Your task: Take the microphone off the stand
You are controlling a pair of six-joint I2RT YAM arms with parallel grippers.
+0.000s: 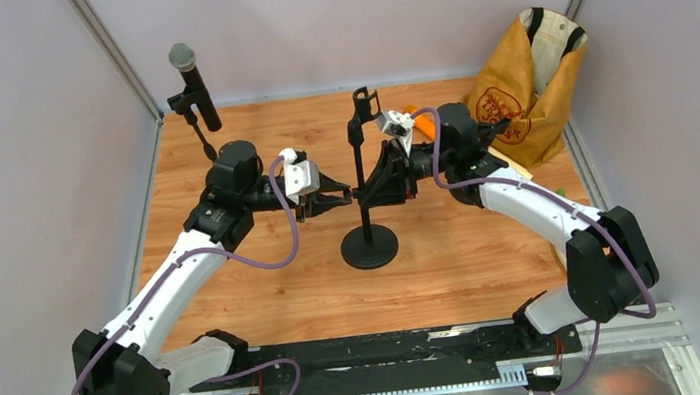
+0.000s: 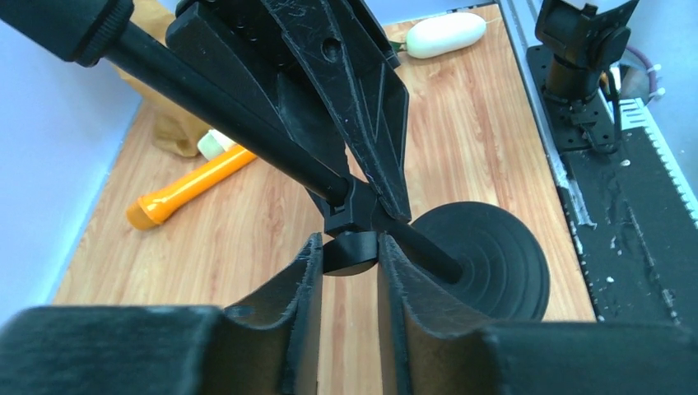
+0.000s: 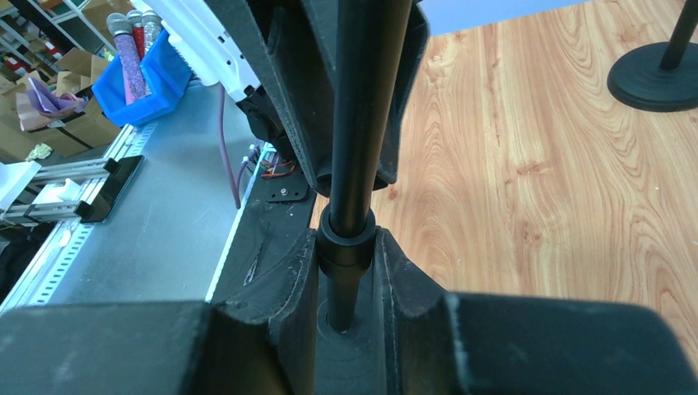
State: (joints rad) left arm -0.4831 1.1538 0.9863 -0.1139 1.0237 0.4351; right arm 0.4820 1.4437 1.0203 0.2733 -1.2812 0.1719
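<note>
The right gripper (image 3: 346, 247) is clamped tight on the collar of the middle stand (image 1: 358, 171), part-way up its upright pole, coming in from the right. The left gripper (image 2: 350, 247) meets it from the opposite side at the same height. Its jaws are narrow and the collar fills the gap between the fingers (image 2: 306, 271), but whether they press on it cannot be told. This stand's round base (image 1: 369, 247) sits near the centre of the table (image 1: 495, 260), and its top clip (image 1: 364, 107) is empty.

The microphone (image 1: 195, 85) is well apart from both grippers, at the table's far left corner. It is held in the clip of a second stand (image 1: 181, 103). Its long axis is close to upright, with the grille head on top and the handle end pointing down.

A yellow bag (image 1: 515, 97) leans in the far right corner.
</note>
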